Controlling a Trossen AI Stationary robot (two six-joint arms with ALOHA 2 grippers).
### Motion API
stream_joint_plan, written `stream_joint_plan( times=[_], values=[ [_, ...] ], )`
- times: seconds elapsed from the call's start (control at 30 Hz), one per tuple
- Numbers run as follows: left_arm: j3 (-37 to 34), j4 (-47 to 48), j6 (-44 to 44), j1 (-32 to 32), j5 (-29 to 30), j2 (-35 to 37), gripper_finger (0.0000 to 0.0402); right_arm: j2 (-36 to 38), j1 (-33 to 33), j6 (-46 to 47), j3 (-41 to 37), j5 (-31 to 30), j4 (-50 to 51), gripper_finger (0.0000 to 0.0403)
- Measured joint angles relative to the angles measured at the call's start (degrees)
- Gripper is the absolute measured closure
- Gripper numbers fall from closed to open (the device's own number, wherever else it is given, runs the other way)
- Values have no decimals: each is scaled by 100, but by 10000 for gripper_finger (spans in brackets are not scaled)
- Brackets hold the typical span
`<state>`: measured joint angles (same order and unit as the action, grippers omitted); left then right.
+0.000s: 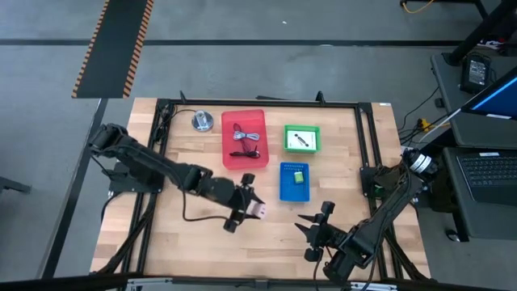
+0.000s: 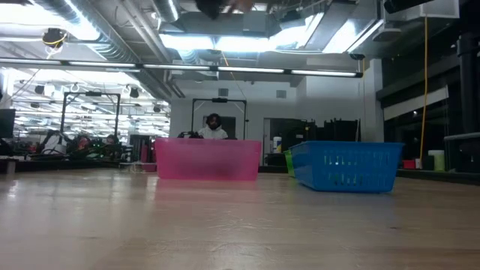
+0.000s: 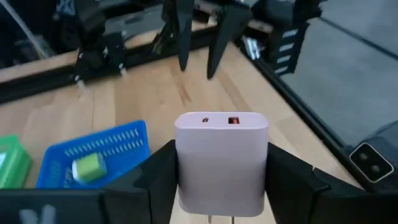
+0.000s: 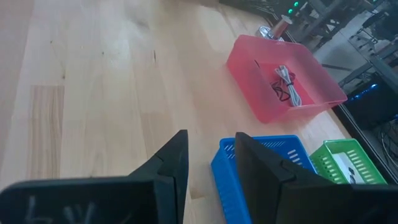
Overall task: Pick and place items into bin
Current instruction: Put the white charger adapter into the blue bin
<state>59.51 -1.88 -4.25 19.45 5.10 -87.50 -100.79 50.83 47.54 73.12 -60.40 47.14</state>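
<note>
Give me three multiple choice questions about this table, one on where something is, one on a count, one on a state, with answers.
1. Where do the cords lie?
A. in the pink bin
B. in the blue bin
C. loose on the table

2. How many bins are on the table?
A. two
B. three
C. four

3. What is the left gripper doing?
A. hanging open and empty
B. holding a pale charger block
C. holding a cord

Answers:
1 A: the high view and right wrist view show a dark red and a light cord inside the pink bin.
2 B: pink, blue and green bin stand together in the high view.
3 B: the left wrist view shows the block, ports up, clamped between both fingers, off the table.
</note>
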Motion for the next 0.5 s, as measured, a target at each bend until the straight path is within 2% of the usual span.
stream_joint_plan(
  times=[0.1,0.27,0.5],
  values=[
    [0,-144,-244,-309,-392,0,211,2,-2,-1,0,1,-2,292],
    [0,-310,-466,-725,-684,-35,211,2,-2,-2,0,0,-5,292],
    [2,-1143,-700,-1254,-1255,-597,211,2,-4,-13,0,-3,3,292]
  ],
)
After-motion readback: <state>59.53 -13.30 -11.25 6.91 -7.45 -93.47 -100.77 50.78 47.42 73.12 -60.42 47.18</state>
